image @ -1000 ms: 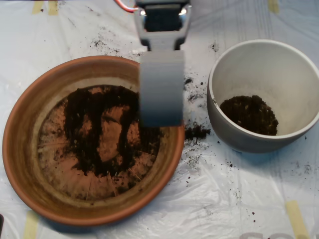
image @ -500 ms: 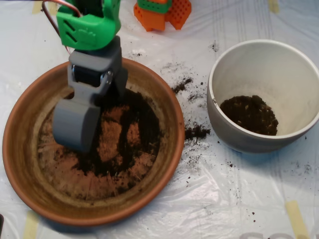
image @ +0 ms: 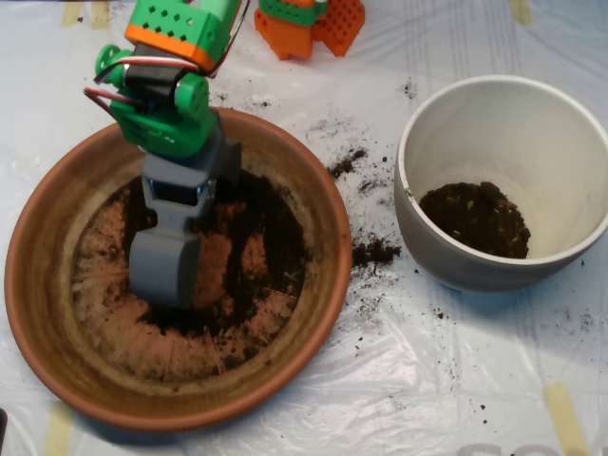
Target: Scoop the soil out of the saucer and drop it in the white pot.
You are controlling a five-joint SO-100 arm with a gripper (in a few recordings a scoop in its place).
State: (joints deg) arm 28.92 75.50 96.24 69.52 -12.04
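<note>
Grey pincer (image: 164, 271) sits low in the terracotta saucer (image: 313, 199), on the left part of the soil (image: 271, 237); it is fully open. White pot (image: 570, 114) lies well apart, to the right.

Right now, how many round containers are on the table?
2: the terracotta saucer on the left, with the scoop over its soil, and the white pot on the right.

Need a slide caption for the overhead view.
Grey scoop hand down in the soil in the saucer; white pot partly filled.
</note>
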